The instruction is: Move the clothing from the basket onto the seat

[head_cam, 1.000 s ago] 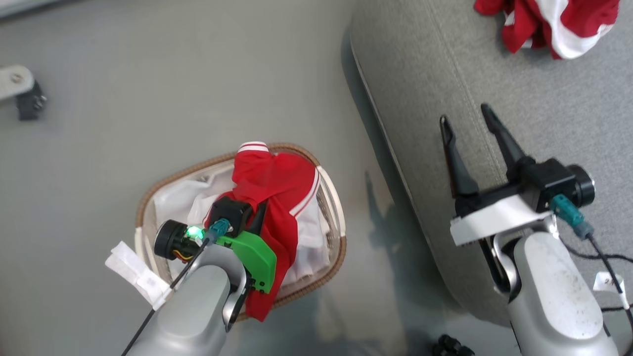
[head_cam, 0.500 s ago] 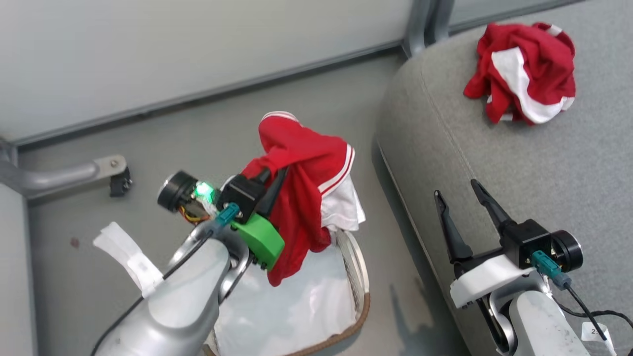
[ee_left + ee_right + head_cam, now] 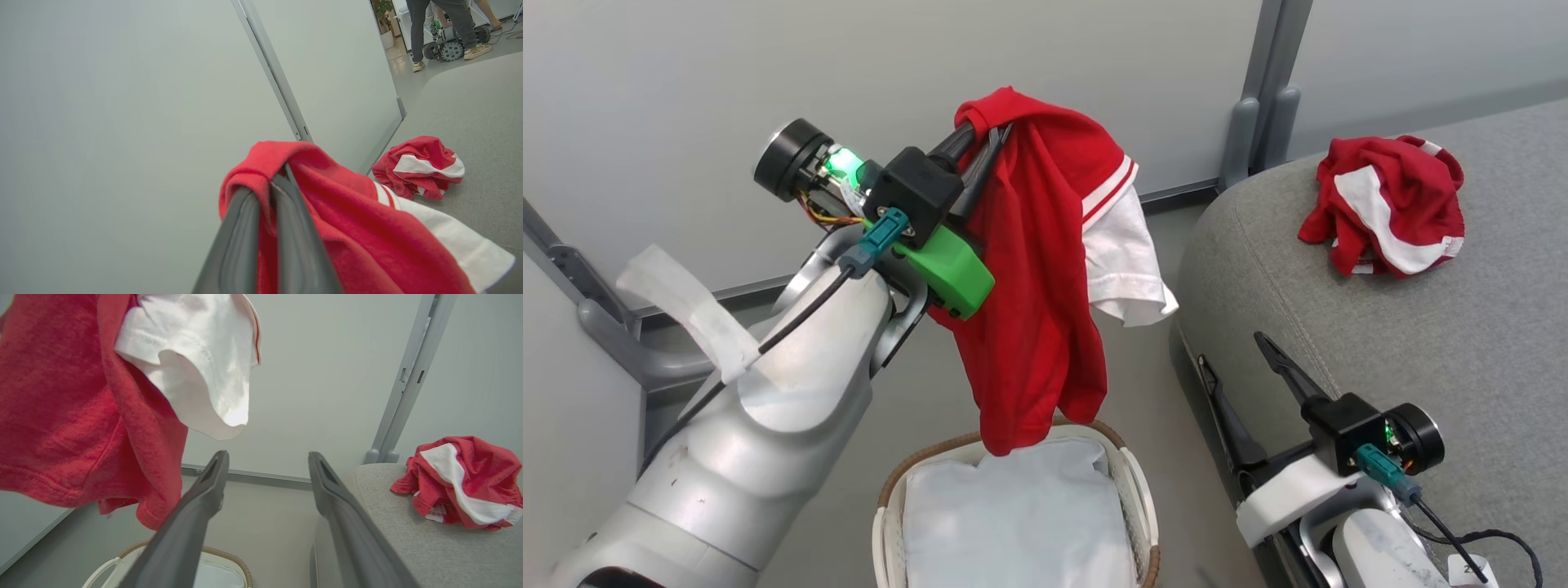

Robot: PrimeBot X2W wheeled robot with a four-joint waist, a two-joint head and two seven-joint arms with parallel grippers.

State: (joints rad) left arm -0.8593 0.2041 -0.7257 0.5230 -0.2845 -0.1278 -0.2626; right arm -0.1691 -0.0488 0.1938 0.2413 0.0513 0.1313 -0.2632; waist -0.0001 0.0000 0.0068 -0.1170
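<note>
My left gripper [image 3: 990, 131] is raised high and shut on a red garment [image 3: 1029, 269] with a white sleeve, which hangs down over the basket [image 3: 1131, 482]. In the left wrist view the fingers [image 3: 286, 228] pinch the red garment [image 3: 351, 228] at its top fold. The basket holds just its white liner [image 3: 1013, 523]. A second red-and-white garment [image 3: 1388, 204] lies crumpled on the grey seat [image 3: 1437, 327]. My right gripper [image 3: 1232, 355] is open and empty at the seat's left edge; the right wrist view shows the hanging garment [image 3: 73, 404] to its upper left.
A pale grey partition wall [image 3: 768, 82] with a metal post [image 3: 1262, 90] stands behind. A grey metal frame leg [image 3: 613, 343] is at the left. A person's legs [image 3: 445, 24] and a wheeled machine stand far off beyond the seat.
My left gripper has lifted the red garment clear out of the basket and well above it. The head camera has tilted up, so the whole picture has shifted downward.
</note>
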